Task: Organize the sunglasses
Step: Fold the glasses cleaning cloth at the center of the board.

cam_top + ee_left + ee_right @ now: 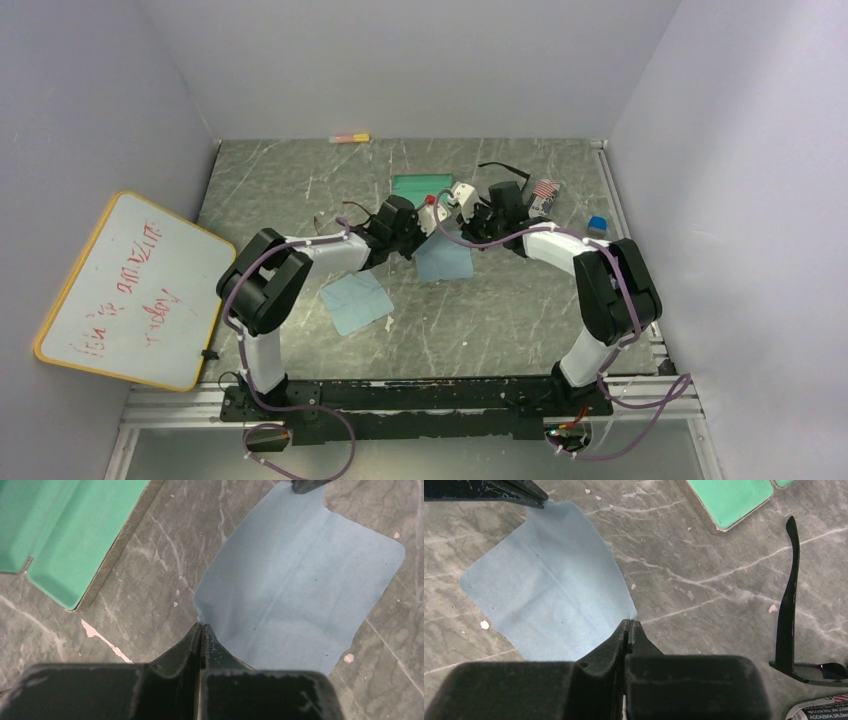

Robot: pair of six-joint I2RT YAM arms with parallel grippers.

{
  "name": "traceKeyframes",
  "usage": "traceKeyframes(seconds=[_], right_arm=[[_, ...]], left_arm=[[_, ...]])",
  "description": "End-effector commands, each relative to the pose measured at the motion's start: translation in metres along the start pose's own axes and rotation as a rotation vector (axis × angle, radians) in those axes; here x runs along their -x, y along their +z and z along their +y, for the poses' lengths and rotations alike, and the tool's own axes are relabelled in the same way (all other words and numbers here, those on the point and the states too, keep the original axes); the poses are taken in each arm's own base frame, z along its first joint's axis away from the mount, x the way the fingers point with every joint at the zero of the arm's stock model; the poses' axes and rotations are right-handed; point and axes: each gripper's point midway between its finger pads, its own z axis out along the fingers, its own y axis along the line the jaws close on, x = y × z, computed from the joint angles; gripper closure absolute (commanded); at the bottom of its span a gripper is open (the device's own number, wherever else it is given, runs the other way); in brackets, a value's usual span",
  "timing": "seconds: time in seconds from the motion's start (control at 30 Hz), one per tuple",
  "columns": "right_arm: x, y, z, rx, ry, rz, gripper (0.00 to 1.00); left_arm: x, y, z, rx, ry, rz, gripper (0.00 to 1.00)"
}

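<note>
Light-blue cloth (300, 580): one edge lifted off the marbled table (150, 605), two corners pinched
Left gripper (201, 628): clamped on one cloth corner
Right gripper (629, 625): clamped on a neighbouring corner
Black sunglasses (790, 600): right of the cloth, one temple showing, lenses cut off at the picture's edge
Thin-frame sunglasses (335, 215): beside the left arm, barely discernible
</note>
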Motion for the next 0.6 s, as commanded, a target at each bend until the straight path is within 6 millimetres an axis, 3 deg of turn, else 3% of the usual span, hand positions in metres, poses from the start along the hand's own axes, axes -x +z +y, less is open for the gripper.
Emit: traceKeyframes(seconds=[0.0,0.57], right_arm=[[0.013,-0.014,-0.001,0.025,-0.035,-0.038,1.0],[-0.003,-0.019,0.018,0.14,-0.046,-0.001,1.0]], left_arm=[[0.02,-0.009,-0.005,-0.034,0.031,-0.062,0.95],[0.008,-0.015,-0.019,-0.102,0.048,-0.049,0.95]])
